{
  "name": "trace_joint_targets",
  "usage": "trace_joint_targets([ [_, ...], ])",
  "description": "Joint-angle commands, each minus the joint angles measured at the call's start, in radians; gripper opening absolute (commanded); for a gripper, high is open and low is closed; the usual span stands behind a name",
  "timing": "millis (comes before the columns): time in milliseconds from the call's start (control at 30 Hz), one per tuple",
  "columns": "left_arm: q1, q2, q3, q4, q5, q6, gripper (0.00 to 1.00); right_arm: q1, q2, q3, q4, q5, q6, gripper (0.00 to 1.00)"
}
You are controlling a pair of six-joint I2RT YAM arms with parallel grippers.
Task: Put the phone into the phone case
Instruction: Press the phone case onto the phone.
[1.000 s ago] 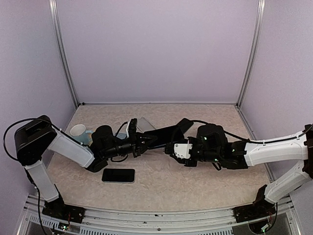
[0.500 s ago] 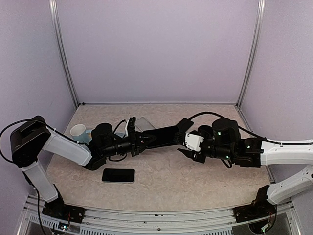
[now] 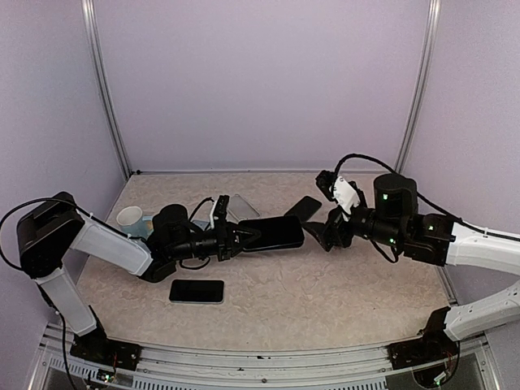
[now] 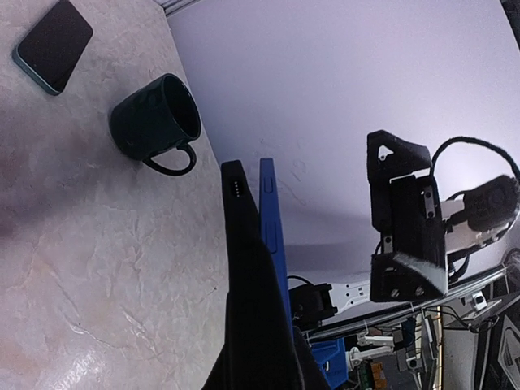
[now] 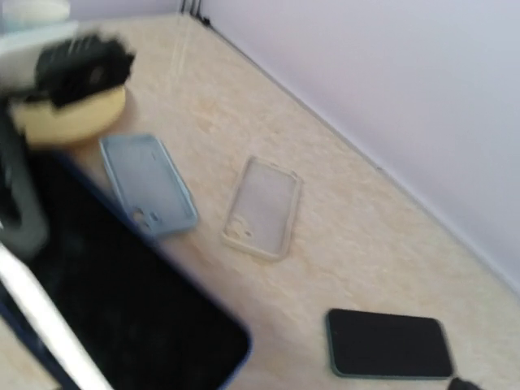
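Observation:
My left gripper [image 3: 236, 239] is shut on the near end of a black phone [image 3: 273, 232], held above the table and pointing right. In the left wrist view the phone [image 4: 237, 219] shows edge-on with a black phone case [image 4: 270, 221] against its back. A thin gap separates them at the far end. The right wrist view shows the phone's dark face with a blue rim [image 5: 122, 313]. My right gripper [image 3: 325, 210] hangs to the right of the phone, open and holding nothing. It also appears in the left wrist view [image 4: 402, 218].
A second black phone [image 3: 197, 291] lies near the front. A third phone [image 3: 307, 206] lies under my right gripper. A clear case [image 5: 264, 207] and a grey-blue case [image 5: 150, 183] lie on the table. A mug [image 3: 130, 218] stands at the left and a dark green mug [image 4: 158, 122] beyond.
My right gripper has let go of the phone's far end, opened wide and pulled back to the right and up. The left gripper still holds the phone, now lying flatter.

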Motion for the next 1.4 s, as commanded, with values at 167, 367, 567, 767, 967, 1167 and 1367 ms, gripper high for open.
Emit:
trace_joint_targets([
  [167, 0.006, -0.083, 0.032, 0.03, 0.087, 0.165, 0.0, -0.174, 0.104, 0.103, -0.076, -0.495, 0.321, 1.0],
  [367, 0.006, -0.105, 0.029, 0.031, 0.144, 0.231, 0.0, -0.284, 0.159, 0.105, -0.029, -0.791, 0.463, 0.99],
  [567, 0.006, -0.116, 0.025, 0.053, 0.211, 0.264, 0.0, -0.336, 0.206, 0.06, 0.11, -1.057, 0.587, 0.93],
  [767, 0.006, -0.125, 0.023, 0.087, 0.273, 0.284, 0.0, -0.337, 0.252, 0.033, 0.176, -1.18, 0.632, 0.88],
  [967, -0.002, -0.137, 0.022, 0.112, 0.315, 0.293, 0.0, -0.337, 0.254, 0.019, 0.166, -1.21, 0.617, 0.86],
  [1167, -0.008, -0.135, 0.029, 0.114, 0.333, 0.298, 0.0, -0.337, 0.262, -0.006, 0.209, -1.289, 0.624, 0.79],
  [1367, -0.011, -0.132, 0.035, 0.106, 0.344, 0.304, 0.0, -0.337, 0.251, -0.04, 0.297, -1.353, 0.668, 0.73],
])
